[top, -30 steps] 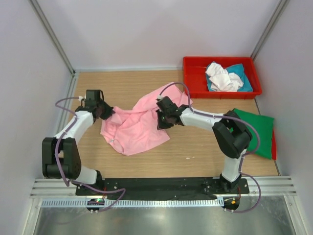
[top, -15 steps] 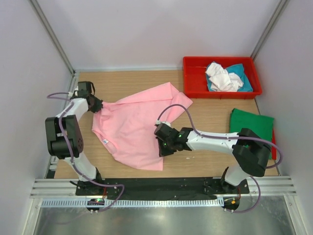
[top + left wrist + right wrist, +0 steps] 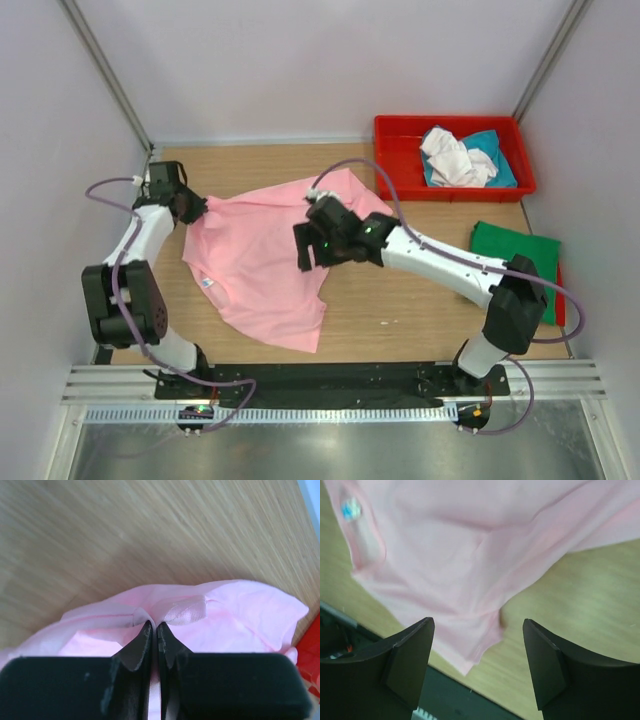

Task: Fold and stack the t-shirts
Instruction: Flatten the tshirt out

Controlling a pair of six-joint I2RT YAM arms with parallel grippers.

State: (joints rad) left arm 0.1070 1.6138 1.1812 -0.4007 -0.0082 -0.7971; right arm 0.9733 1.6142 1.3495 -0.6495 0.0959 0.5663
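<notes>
Since the earlier frame our right hand (image 3: 303,250) has risen over the right side of the pink t-shirt (image 3: 250,270). Its fingers stand wide apart with nothing between them. The shirt lies spread on the table (image 3: 400,310), left of centre. Our left hand (image 3: 153,626) is pinched almost closed on a fold at the shirt's far left corner. We judge the cloth light, limp and quick to wrinkle, so hems and shoulder edges are best to grip.

Soft cloth shirt (image 3: 250,265), wood-grain table (image 3: 400,310) (matt)
</notes>
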